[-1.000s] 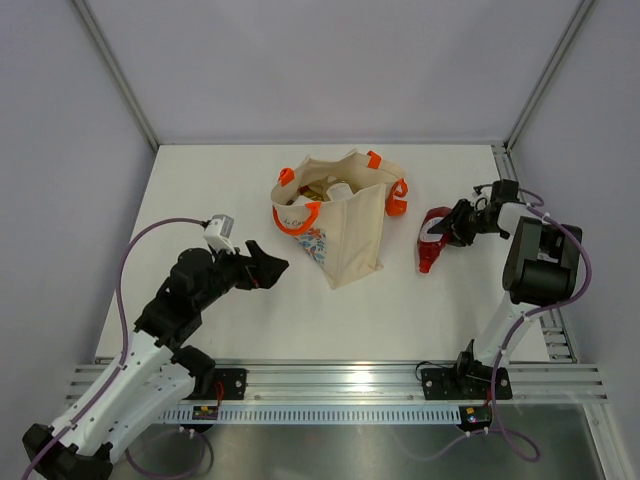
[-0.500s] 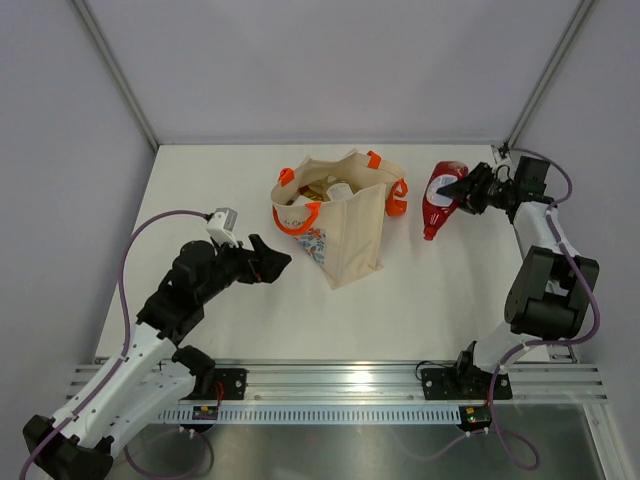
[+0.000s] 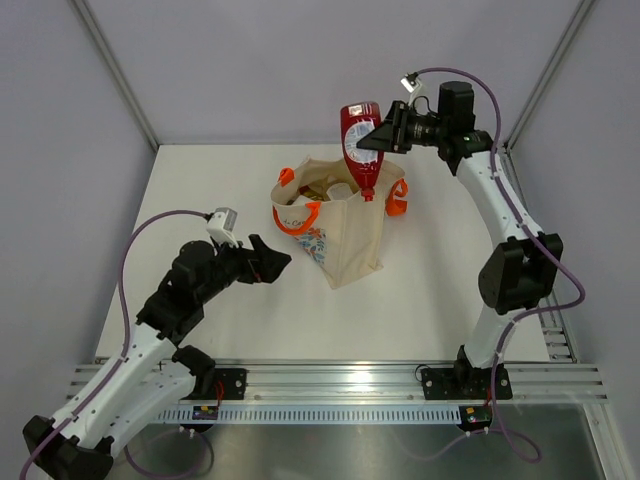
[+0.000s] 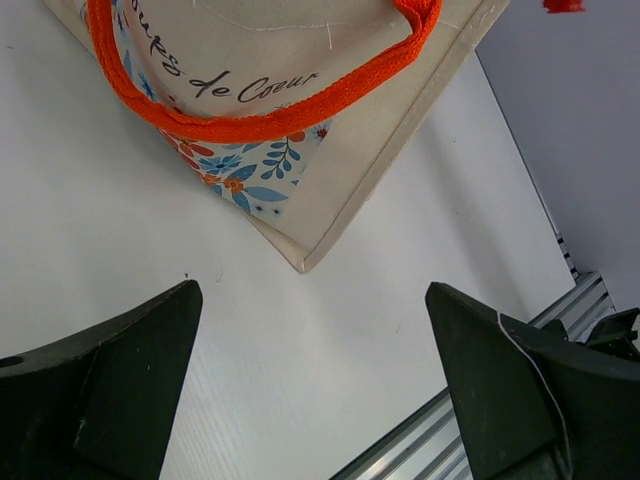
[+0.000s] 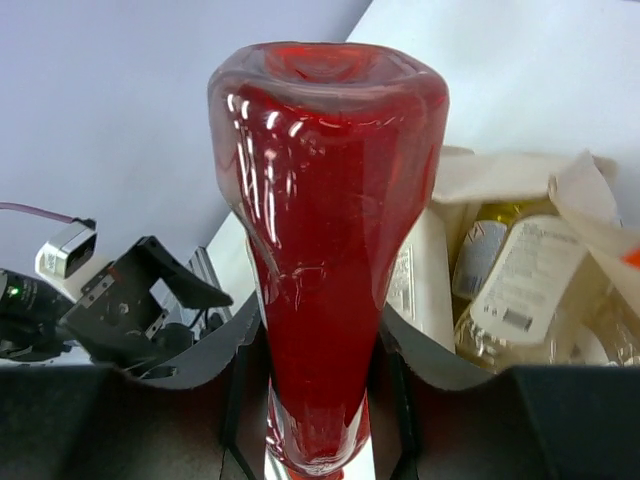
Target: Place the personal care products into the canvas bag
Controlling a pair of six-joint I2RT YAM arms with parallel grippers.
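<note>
The cream canvas bag [image 3: 345, 225] with orange handles stands open at the table's middle back; its floral print also shows in the left wrist view [image 4: 240, 170]. My right gripper [image 3: 378, 138] is shut on the red bottle [image 3: 359, 145] and holds it cap-down in the air above the bag's open mouth. In the right wrist view the red bottle [image 5: 325, 250] fills the middle between the jaws, with a white bottle [image 5: 420, 285] and clear-beige and yellowish bottles [image 5: 520, 285] inside the bag below. My left gripper [image 3: 270, 262] is open and empty, well above the table left of the bag.
The table's front edge has an aluminium rail [image 3: 340, 385]. Frame posts [image 3: 115, 75] stand at the back corners. The left arm's cable [image 3: 150, 240] loops over the left side of the table.
My right arm has lifted the red bottle from the table right of the bag, swung it up and left, and now holds it over the bag's mouth. The left arm has barely moved.
</note>
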